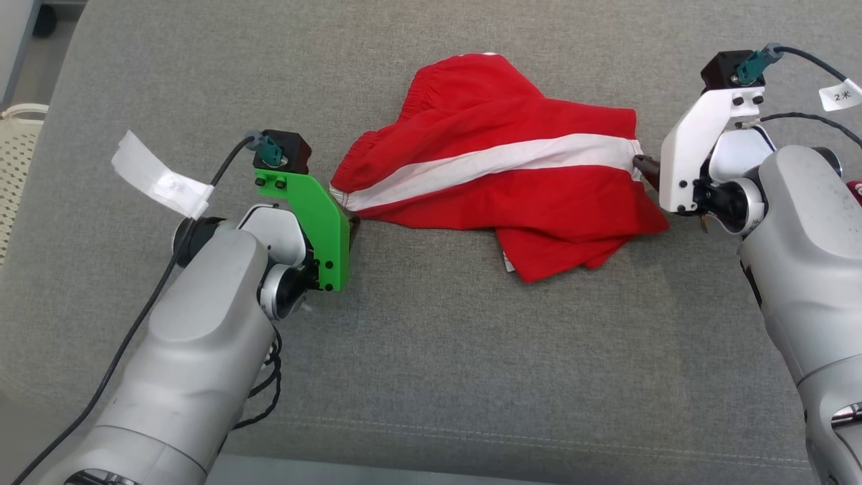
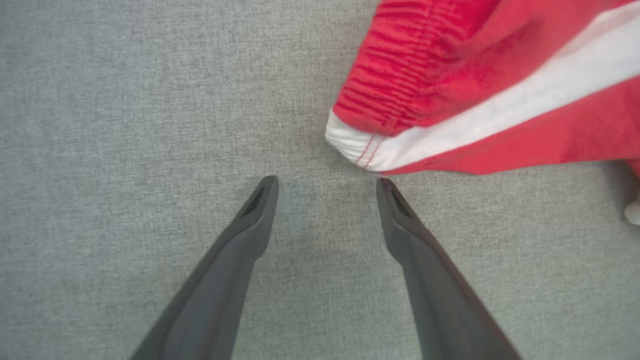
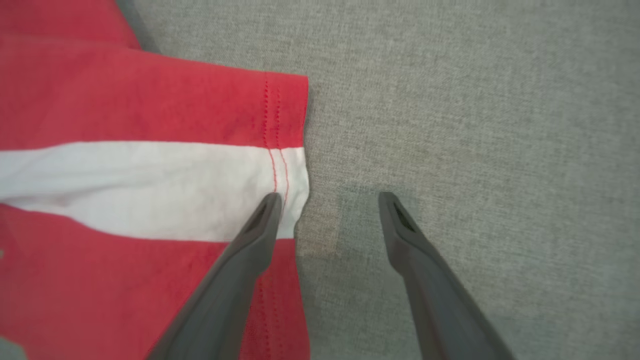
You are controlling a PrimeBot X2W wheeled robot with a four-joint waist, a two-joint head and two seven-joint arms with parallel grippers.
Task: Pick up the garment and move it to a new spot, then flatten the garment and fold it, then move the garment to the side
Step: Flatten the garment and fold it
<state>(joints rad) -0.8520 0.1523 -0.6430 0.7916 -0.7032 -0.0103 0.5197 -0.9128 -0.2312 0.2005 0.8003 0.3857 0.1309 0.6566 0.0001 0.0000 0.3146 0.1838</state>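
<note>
1. Garment [image 1: 491,182]: red shorts with a white side stripe, lying crumpled on a grey fabric surface [image 1: 431,350], at centre and slightly toward the far side in the head view. The elastic waistband end points to the robot's left and the leg hem to its right. A folded red flap pokes out along the near edge.
2. Left pincer [image 2: 327,182]: fingers spread wide, nothing between them but bare grey fabric. In the left wrist view one fingertip [image 2: 385,187] sits just at the white corner of the garment [image 2: 475,90], by the gathered waistband. Actual contact: cannot tell.
3. Left pincer in the head view [image 1: 353,225]: mostly hidden behind its green bracket [image 1: 323,222], right beside the waistband end.
4. Right pincer [image 3: 327,197]: also wide open, gripping nothing. One finger [image 3: 260,225] lies over the white stripe at the stitched hem of the garment [image 3: 125,100]; the other is above bare grey fabric, so the hem edge falls between them.
5. Right pincer in the head view [image 1: 645,165]: a dark tip at the stripe's end, below a white bracket [image 1: 693,148].
6. Paper tags hang on both arm cables [image 1: 161,178] [image 1: 842,94].
</note>
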